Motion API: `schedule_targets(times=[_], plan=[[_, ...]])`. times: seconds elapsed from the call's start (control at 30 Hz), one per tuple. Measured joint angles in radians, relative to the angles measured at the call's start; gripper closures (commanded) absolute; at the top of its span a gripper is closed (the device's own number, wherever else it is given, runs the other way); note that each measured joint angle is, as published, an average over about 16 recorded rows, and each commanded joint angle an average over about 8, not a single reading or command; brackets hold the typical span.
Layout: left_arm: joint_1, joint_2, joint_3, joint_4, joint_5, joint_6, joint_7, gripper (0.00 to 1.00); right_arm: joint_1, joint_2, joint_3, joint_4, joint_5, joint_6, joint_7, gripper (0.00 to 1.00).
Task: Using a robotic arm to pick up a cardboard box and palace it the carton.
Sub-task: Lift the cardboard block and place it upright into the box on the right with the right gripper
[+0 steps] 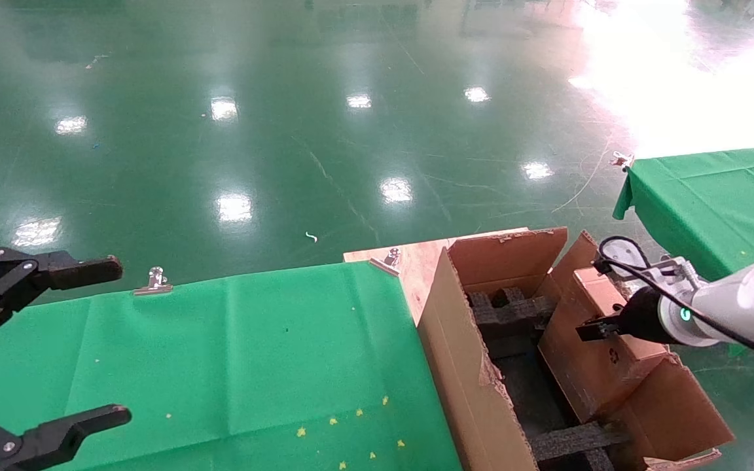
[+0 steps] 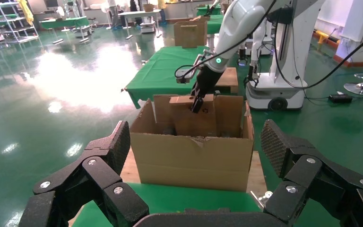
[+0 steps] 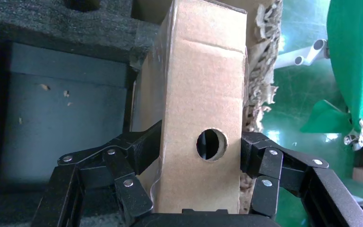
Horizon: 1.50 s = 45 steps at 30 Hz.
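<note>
Fingers of my right gripper (image 3: 201,156) press both broad faces of the small flat brown cardboard box (image 3: 203,109), its round hole facing my wrist camera. In the head view, at the right middle of the frame, my white right arm (image 1: 743,301) with its teal ring holds that box on edge inside the large brown corrugated carton (image 1: 462,366), against its right wall, beside the black foam inserts (image 1: 508,311). My black left gripper (image 1: 36,347) hangs at the far left edge over the green tablecloth (image 1: 252,353), jaws spread wide, holding nothing.
</note>
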State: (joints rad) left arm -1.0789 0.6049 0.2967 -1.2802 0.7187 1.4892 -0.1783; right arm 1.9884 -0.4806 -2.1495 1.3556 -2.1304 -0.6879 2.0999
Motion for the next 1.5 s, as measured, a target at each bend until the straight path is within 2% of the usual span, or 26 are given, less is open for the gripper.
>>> schedule_targets(times=[0.37,0.87,1.4,1.47,1.5], plan=[[0.0,0.0,0.001,0.0,0.0,0.0,0.0,0.0,-0.084,-0.004,0.004,0.001,-0.071,0.057,0.136,1.0],[0.0,-0.001,0.001,0.0,-0.001,-0.001,0.001,0.0,-0.159,-0.003,-0.008,-0.007,-0.07,0.119,0.173,1.0],[0.0,-0.001,0.002,0.0,-0.002,-0.001,0.001,0.0,-0.244,-0.06,-0.008,-0.051,-0.13,0.144,0.244,1.0],[0.0,-0.001,0.002,0.0,-0.002,-0.001,0.001,0.0,-0.251,-0.067,-0.007,-0.058,-0.138,0.145,0.249,0.96],[0.0,-0.001,0.002,0.0,-0.002,-0.001,0.001,0.0,-0.254,-0.07,-0.007,-0.061,-0.142,0.146,0.252,0.91]])
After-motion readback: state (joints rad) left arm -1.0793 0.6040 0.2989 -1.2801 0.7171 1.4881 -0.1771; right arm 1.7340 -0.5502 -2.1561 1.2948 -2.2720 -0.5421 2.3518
